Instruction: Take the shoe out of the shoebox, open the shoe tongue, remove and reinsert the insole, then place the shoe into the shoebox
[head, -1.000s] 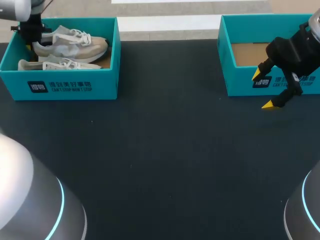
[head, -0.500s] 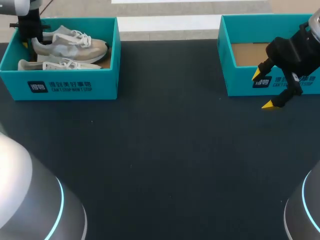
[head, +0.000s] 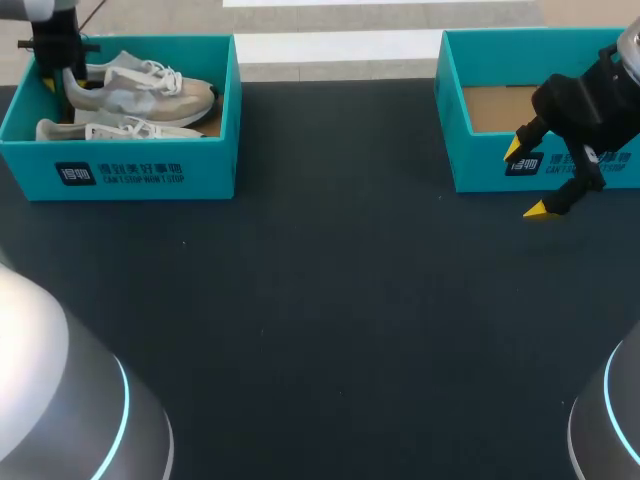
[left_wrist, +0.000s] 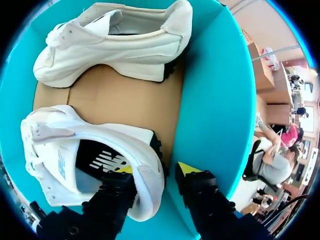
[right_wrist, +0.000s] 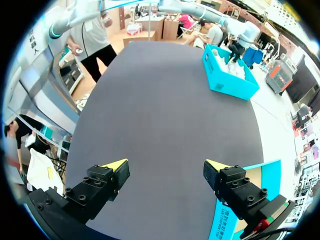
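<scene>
Left arm's fingers (left_wrist: 187, 168) are straddling the heel of the nearer shoe (left_wrist: 50, 155): one yellow tip is down inside the collar and the other is outside the heel, next to the box wall. In the left wrist view a sliver of teal shows between the outer finger and the heel, so the left gripper (left_wrist: 156, 169) looks spread rather than pinched, with nothing actually held. That shoe sits upright on the cardboard floor of the shoebox (left_wrist: 215, 100), and the second shoe (left_wrist: 115, 45) lies alongside it, further from the gripper.

Way over on the other side, the right gripper (right_wrist: 167, 167) hangs with its fingers wide apart and nothing between them. It's above the dark table (head: 330, 320), just in front of the other teal box (head: 480, 160).

So this reads as the very last step, putting the shoe back, with the shoe already let go. The next move probably calls for opening the fingers wider and lifting straight up, so the empty gripper clears the box rim without dragging either shoe along
</scene>
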